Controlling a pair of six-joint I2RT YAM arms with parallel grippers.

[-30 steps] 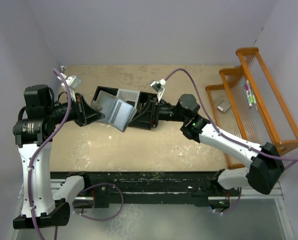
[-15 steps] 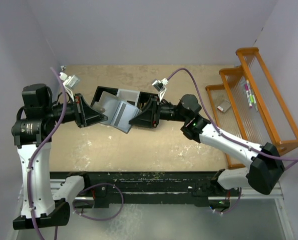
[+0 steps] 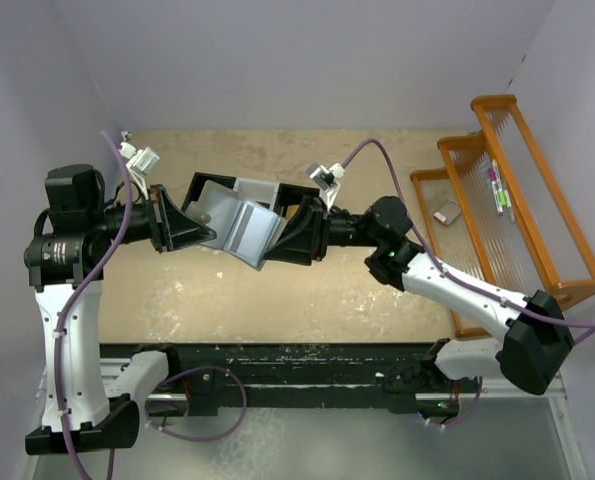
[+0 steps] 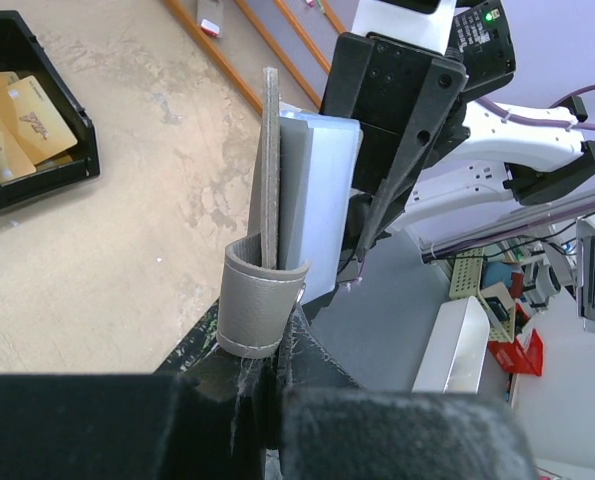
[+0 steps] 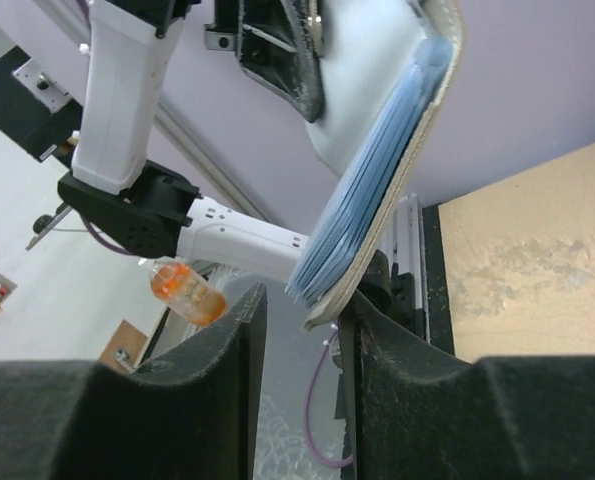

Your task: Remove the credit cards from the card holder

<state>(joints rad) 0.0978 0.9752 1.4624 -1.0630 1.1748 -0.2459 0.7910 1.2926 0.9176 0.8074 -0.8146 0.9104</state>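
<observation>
Slippage is the worry: the left gripper (image 4: 274, 345) is clamped tight on only the strap loop (image 4: 260, 305) of the card holder (image 4: 277, 200), which hangs in the air between the two grippers, so a hard tug from the right gripper (image 5: 297, 305) could pull it free. That gripper's half-parted jaws straddle the holder's corner (whether they actually pinch, I cannot tell) and may catch the cover rather than a card. Since a second ago it has slid to this corner and narrowed.
</observation>
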